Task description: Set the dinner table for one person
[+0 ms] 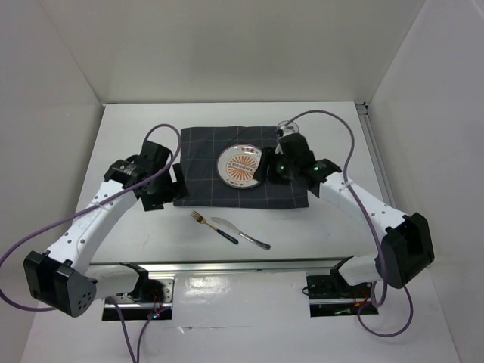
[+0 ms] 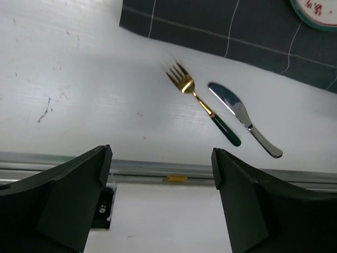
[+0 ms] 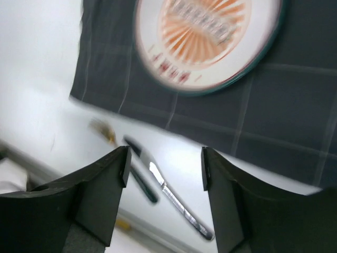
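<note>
Desk: white, flat, walled on the left, far and right sides. Its far edge runs left to right across the top view; cannot tell from this angle which side is the long one. A dark grey cloth with thin light grid lines lies on the desk's far middle, edges roughly square to the desk's. A round plate with an orange sunburst pattern and a dark rim sits on the cloth, slightly right of the cloth's centre. On the bare desk just beyond the cloth's near edge, a fork and a knife lie flat, close together but apart. Both are slanted the same way, with the gold tines and the blade tip toward the cloth and the handles toward the near right. The fork handle is dark green; the knife is all silver. Left end effector: at the cloth's left edge, fingers wide apart, nothing between them. Right end effector: above the cloth's right part, beside the plate, fingers apart, holding nothing; its wrist view is motion-blurred.
</note>
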Robot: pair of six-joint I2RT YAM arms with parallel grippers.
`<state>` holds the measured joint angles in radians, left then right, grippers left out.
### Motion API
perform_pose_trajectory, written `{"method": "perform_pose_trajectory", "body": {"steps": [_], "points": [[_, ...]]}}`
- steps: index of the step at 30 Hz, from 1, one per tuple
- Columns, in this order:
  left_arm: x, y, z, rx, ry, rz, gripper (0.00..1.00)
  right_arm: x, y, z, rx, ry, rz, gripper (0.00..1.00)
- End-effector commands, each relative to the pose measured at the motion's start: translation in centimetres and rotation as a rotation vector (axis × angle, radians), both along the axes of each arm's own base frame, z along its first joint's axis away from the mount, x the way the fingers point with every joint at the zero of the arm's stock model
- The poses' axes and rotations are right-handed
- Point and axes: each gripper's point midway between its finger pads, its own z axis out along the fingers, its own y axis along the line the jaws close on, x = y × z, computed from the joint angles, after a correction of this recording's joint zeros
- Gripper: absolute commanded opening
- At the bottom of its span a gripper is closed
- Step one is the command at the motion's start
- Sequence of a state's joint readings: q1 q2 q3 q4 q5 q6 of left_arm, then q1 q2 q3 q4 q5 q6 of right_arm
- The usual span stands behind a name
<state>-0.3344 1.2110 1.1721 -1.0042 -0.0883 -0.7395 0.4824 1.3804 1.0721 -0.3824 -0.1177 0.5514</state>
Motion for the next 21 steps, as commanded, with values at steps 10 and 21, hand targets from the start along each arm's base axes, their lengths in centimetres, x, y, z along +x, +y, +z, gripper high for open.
{"method": "perform_pose_trajectory", "body": {"steps": [10, 21], "points": [[-7.2, -8.3, -6.8, -0.208, 0.229, 0.002, 0.83, -10.2, -0.4, -6.0, -0.211, 0.215, 0.084, 0.54], [-5.9, -15.0, -9.7, -0.143, 0.315, 0.172, 0.77, -10.8, -1.6, -2.6, -0.078, 0.210, -0.010, 0.53]]}}
